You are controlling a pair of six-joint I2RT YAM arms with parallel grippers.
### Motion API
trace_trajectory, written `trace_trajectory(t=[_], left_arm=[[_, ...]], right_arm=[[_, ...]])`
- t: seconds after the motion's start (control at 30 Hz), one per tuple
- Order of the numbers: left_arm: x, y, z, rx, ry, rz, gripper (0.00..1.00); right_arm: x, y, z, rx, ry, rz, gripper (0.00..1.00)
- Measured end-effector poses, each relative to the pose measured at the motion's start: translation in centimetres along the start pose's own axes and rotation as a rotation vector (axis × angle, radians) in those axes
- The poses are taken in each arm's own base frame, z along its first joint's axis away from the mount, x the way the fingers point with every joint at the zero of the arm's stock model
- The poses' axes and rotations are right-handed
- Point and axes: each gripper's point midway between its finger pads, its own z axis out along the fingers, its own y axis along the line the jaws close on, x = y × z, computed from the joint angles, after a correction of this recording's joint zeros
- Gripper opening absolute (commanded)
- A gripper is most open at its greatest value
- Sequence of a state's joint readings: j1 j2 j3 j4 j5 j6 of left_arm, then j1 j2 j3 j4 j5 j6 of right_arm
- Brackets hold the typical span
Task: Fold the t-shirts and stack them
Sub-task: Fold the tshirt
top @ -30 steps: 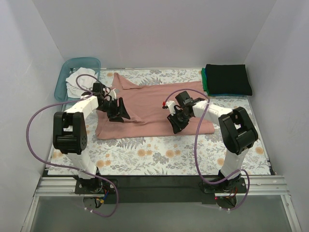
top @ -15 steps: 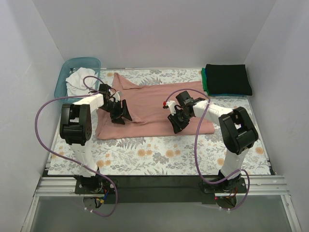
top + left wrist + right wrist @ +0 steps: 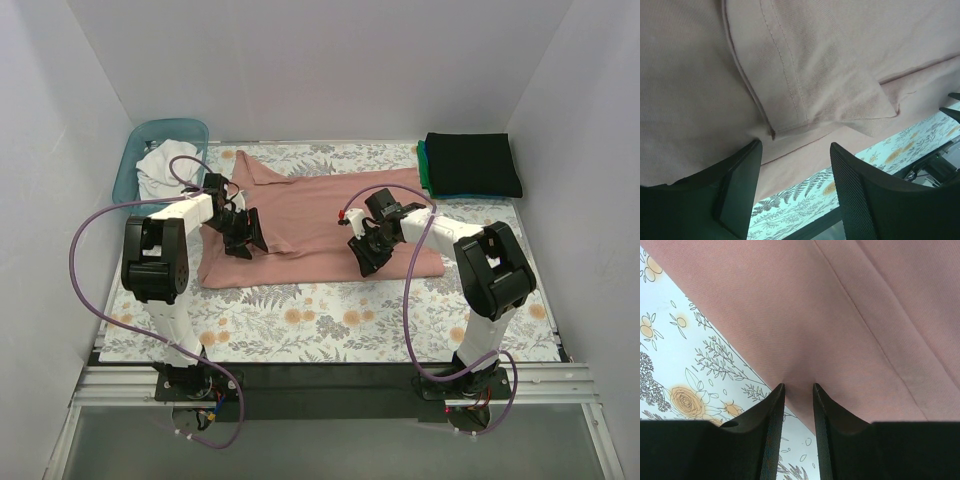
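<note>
The dusty-pink t-shirt (image 3: 320, 215) lies spread on the floral table cover. My left gripper (image 3: 245, 238) hovers low over its left part, by a folded sleeve hem (image 3: 830, 95). The jaws of the left gripper (image 3: 795, 150) stand open with nothing between them. My right gripper (image 3: 362, 258) is at the shirt's near edge. In the right wrist view the right gripper (image 3: 799, 387) shows a narrow gap, its tips touching the pink fabric (image 3: 840, 315). A folded black t-shirt (image 3: 472, 163) lies on a teal-green one (image 3: 424, 172) at the back right. A white t-shirt (image 3: 165, 165) sits in the basket.
The translucent teal basket (image 3: 150, 132) stands at the back left corner. White walls close in the table on three sides. The floral cover (image 3: 330, 315) shows bare in front of the pink shirt. Purple cables loop beside both arms.
The left arm has swung inward and its gripper has shifted slightly over the shirt, jaws a little wider. The right arm has stayed put.
</note>
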State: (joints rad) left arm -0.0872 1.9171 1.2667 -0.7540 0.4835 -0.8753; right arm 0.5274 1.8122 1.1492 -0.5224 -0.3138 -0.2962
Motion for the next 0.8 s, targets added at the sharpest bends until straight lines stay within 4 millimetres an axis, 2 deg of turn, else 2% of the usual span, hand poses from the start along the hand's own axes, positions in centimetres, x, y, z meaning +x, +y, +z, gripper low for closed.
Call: trace_trajectory(t=[0.07,0.27,0.33,0.47,0.63,0.8], left_arm=[[0.0,0.0,0.0,-0.002,-0.001,-0.001,0.5],[-0.5,-0.4,0.0,0.016,-0.016,0.0,0.23],[-1.0,-0.6,-0.1,0.023,-0.029,0.008,0.14],[-2.7,-1.6,-0.7,0.047,-0.072,0.03,0.01],[-5.4,-3.3,-1.4,0.089,-0.135,0.071,0.0],[-7.4,-4.7,-0.6,0.12,-0.16,0.101,0.0]], right_arm=[[0.0,0.0,0.0,0.0,0.0,0.0,0.35],[0.0,0.0,0.0,0.0,0.0,0.001,0.35],[0.0,0.0,0.0,0.001,0.0,0.001,0.34],[0.0,-0.1,0.0,0.0,0.0,0.002,0.33],[0.1,-0.1,0.0,-0.001,0.0,0.0,0.33],[0.1,0.0,0.0,-0.003,0.0,0.0,0.33]])
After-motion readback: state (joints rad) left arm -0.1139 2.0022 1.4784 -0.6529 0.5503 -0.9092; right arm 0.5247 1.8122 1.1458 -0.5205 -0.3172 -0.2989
